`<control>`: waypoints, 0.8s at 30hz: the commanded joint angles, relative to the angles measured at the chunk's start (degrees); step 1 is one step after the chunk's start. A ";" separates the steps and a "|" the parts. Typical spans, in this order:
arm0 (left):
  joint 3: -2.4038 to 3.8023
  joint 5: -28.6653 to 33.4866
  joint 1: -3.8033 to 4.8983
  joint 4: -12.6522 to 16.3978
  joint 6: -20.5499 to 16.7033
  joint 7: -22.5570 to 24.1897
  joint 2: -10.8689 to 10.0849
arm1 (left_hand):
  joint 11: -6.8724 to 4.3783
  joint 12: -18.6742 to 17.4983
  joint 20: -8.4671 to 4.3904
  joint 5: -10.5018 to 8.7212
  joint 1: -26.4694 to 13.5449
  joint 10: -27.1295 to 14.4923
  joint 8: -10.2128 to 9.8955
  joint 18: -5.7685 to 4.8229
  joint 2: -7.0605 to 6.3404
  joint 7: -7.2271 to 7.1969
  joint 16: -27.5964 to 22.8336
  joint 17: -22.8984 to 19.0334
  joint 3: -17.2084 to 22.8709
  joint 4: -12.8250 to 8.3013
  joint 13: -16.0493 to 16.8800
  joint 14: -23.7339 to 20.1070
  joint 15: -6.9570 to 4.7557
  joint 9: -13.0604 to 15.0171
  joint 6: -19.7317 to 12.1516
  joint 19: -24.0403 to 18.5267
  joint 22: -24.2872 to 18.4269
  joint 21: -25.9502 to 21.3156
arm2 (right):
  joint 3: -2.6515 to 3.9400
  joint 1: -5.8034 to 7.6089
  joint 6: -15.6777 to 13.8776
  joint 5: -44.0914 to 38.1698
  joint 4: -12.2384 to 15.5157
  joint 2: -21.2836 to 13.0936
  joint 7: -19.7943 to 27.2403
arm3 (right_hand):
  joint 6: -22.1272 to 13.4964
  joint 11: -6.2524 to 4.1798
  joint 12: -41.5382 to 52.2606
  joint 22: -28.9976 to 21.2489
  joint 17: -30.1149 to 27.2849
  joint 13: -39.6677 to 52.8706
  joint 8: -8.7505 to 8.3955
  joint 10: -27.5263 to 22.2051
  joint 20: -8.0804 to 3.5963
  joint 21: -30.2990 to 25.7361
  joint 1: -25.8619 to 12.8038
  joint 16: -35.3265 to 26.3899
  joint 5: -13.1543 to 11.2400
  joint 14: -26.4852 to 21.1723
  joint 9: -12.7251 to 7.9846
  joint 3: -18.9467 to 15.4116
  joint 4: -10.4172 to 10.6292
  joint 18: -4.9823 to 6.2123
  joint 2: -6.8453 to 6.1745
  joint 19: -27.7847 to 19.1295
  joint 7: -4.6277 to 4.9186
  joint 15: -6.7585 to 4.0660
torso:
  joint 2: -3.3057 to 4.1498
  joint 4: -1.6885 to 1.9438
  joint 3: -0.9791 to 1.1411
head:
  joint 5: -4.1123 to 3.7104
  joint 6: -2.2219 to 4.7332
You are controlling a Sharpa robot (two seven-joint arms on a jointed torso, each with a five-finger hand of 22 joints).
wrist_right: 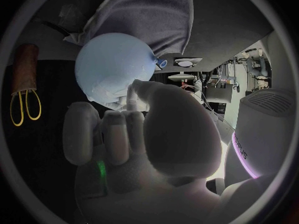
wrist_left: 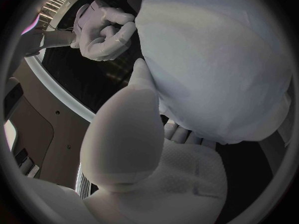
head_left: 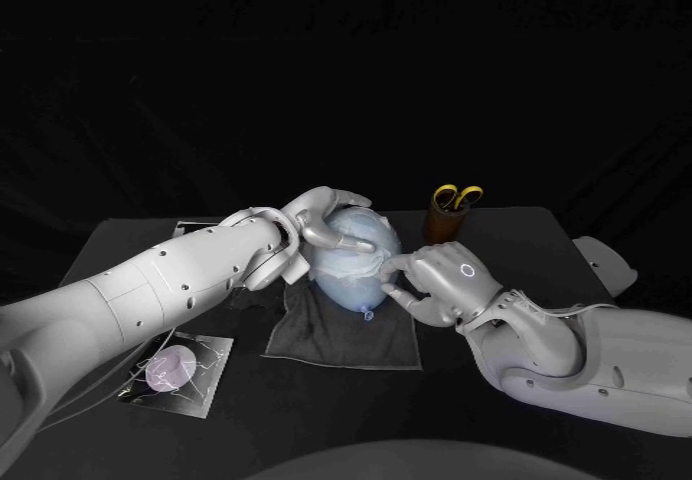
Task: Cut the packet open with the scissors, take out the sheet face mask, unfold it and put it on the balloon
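Left hand [head_left: 315,225] holds balloon [head_left: 343,283] on cloth [head_left: 339,345]; right hand [head_left: 440,275] fingers curled against mask [wrist_right: 107,92], grip unclear

A robotics lab set up as a dark test booth.
A matte black table [head_left: 537,235] in the lower half of the head view stands before a plain black backdrop [head_left: 346,90] filling the upper half. Two white robot arms [head_left: 159,285] reach over the table, and the right wrist view catches pale equipment stands [wrist_right: 212,79] beyond it.
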 commanded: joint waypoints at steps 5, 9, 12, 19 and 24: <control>0.28 7.24 0.41 5.04 3.06 0.24 -2.93 | 0.93 0.00 -0.04 -0.05 -0.46 -0.32 0.07 0.31 -0.40 1.34 -0.26 0.01 -0.94 0.02 -0.06 -0.02 0.29 -0.15 -0.75 -0.16 0.01 -0.20 | 0.03 1.37 -10.41 17.97 -0.63 -0.69 15.14 | -0.14 1.73 -23.30 3.45 9.67 5.43 -5.33 -3.10 1.66 -23.43 1.05 -4.43 0.17 3.51 -3.18 -5.06 0.49 4.13 -3.63 -10.97 1.98 1.61 | 0.08 -0.03 -0.05 | 0.16 0.56; 0.39 9.99 0.87 7.10 5.60 0.26 -5.03 | 0.79 0.04 0.01 -0.21 -0.29 -0.10 0.02 0.10 0.40 1.21 -0.22 0.09 -2.89 0.02 -0.03 0.19 0.13 -0.21 -1.04 -0.22 0.00 -0.21 | 0.04 2.56 -10.95 27.84 -1.31 -1.20 21.78 | -0.07 2.44 -50.75 -6.20 -2.63 -9.60 -7.84 -13.97 2.63 -46.75 3.43 -17.34 0.23 -3.27 -4.88 -6.85 0.26 7.34 -3.63 -20.83 2.75 2.34 | -0.04 0.02 -0.01 | 0.37 1.18; 0.42 14.67 1.24 6.94 7.42 0.33 -6.27 | 0.65 0.08 0.06 -0.14 -0.61 0.20 0.00 -0.10 0.41 1.09 0.03 0.36 -2.43 0.01 0.01 1.06 0.28 -0.23 -1.16 0.06 0.05 -0.12 | 0.04 3.22 -11.08 37.54 -1.98 -1.27 27.76 | 0.02 2.60 -57.24 -8.73 -7.47 -15.48 -8.51 -16.72 2.93 -49.91 4.46 -23.16 0.28 -6.23 -5.93 -7.56 0.11 7.40 -3.41 -21.19 2.83 2.59 | -0.23 0.03 -0.01 | 0.69 1.76; 0.42 21.86 1.50 8.11 10.35 0.61 -8.82 | 0.44 0.20 0.10 -0.15 -0.79 0.93 0.19 -0.36 0.57 0.90 0.17 0.51 -2.26 0.01 0.09 1.55 0.32 -0.05 -0.70 0.40 0.12 0.01 | 0.07 4.34 -10.99 50.99 -3.36 -0.73 35.27 | -1.66 4.03 -66.15 -16.51 -25.54 -29.48 -10.79 -19.48 4.12 -58.34 6.82 -48.26 0.25 -15.89 -8.76 -7.07 -1.05 7.40 -2.57 -22.12 3.86 3.72 | -0.13 0.02 -0.05 | 0.69 2.41; 0.41 26.91 1.53 9.61 10.97 1.30 -11.08 | 0.21 0.37 0.11 -0.19 -0.96 2.20 0.60 -0.65 1.12 0.64 0.41 0.76 -1.48 -0.02 0.21 2.41 0.26 0.33 0.36 0.76 0.18 0.15 | 0.08 5.08 -10.90 54.99 -3.78 -0.31 37.98 | -0.63 4.79 -74.76 -22.05 -29.63 -43.96 -12.78 -16.98 5.12 -63.41 7.09 -58.12 0.23 -16.20 -11.01 -6.67 -1.63 7.26 -2.57 -22.23 4.85 4.77 | -0.04 0.01 -0.04 | 0.84 2.38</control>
